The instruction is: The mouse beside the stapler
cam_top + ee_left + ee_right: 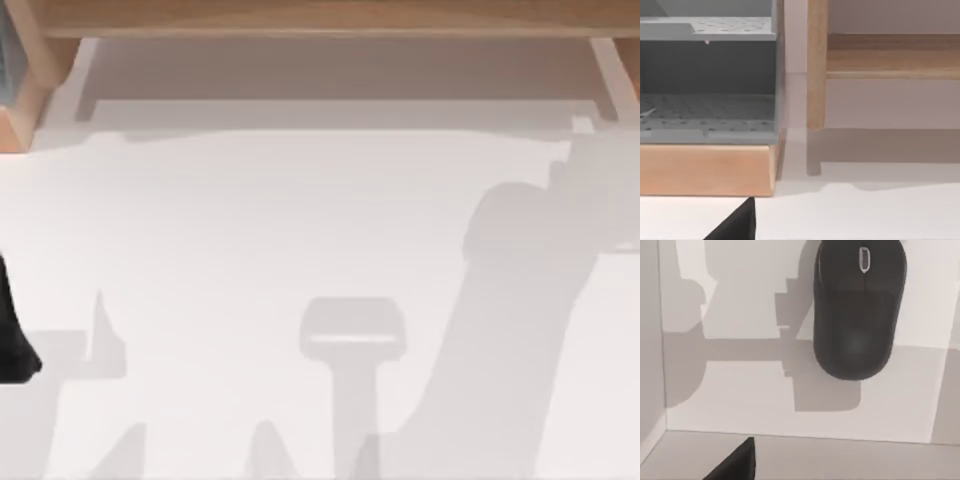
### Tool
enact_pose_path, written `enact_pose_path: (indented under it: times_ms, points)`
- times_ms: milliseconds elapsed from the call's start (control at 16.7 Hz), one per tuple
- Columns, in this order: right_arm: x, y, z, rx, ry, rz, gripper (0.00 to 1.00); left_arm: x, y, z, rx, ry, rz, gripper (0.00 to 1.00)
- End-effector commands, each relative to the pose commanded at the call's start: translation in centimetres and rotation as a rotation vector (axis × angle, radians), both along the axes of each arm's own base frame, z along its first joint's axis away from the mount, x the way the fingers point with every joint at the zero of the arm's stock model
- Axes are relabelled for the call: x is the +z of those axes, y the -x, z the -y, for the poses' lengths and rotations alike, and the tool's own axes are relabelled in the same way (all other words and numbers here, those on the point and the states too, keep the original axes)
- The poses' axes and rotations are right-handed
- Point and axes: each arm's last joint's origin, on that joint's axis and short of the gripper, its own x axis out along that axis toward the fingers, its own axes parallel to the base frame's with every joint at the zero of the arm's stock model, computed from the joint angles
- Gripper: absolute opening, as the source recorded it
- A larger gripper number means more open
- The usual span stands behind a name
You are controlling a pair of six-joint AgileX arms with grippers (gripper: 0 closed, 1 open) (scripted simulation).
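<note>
Your right wrist view looks down on a black mouse (pixel 858 310) lying on the floor of a white, walled compartment. Neither gripper's fingers can be judged. A grey organiser (pixel 707 80) stands on a wooden ledge (pixel 705 170).

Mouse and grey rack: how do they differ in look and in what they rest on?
The mouse is black, smooth and rounded; the grey rack is boxy, perforated and tiered. The mouse lies on the floor of a white, walled compartment; the grey rack stands on a wooden base. Neither is gripped.
</note>
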Motion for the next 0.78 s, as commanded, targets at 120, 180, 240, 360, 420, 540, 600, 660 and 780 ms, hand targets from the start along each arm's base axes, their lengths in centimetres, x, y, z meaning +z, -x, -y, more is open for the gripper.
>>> enact_pose_path:
  times_ms: [120, 180, 240, 360, 420, 540, 600, 660, 780]
  points:
    - [-2.3, -1.0, -0.2, 0.0, -0.003, -0.001, 1.0, 0.0, 0.0, 0.0, 0.0, 0.0, 0.0, 1.0]
    - [-3.6, -1.5, -0.3, 0.0, -0.005, -0.005, 1.0, 0.0, 0.0, 0.0, 0.0, 0.0, 0.0, 1.0]
    - [-4.8, -2.0, -0.4, -0.002, -0.006, -0.007, 1.0, 0.0, 0.0, 0.0, 0.0, 0.0, 0.0, 1.0]
    - [-6.8, -2.7, -0.5, -0.005, -0.005, -0.007, 1.0, 0.0, 0.0, 0.0, 0.0, 0.0, 0.0, 1.0]
    - [-7.4, -2.9, -0.6, -0.004, -0.004, -0.005, 1.0, 0.0, 0.0, 0.0, 0.0, 0.0, 0.0, 1.0]
    - [-8.1, -3.2, -0.6, -0.003, -0.003, -0.001, 1.0, 0.0, 0.0, 0.0, 0.0, 0.0, 0.0, 1.0]
    - [-8.1, -3.2, -0.6, -0.003, -0.003, -0.001, 1.0, 0.0, 0.0, 0.0, 0.0, 0.0, 0.0, 1.0]
    - [-8.1, -3.2, -0.6, -0.003, -0.003, -0.001, 1.0, 0.0, 0.0, 0.0, 0.0, 0.0, 0.0, 1.0]
    - [-8.1, -3.2, -0.6, -0.003, -0.003, -0.001, 1.0, 0.0, 0.0, 0.0, 0.0, 0.0, 0.0, 1.0]
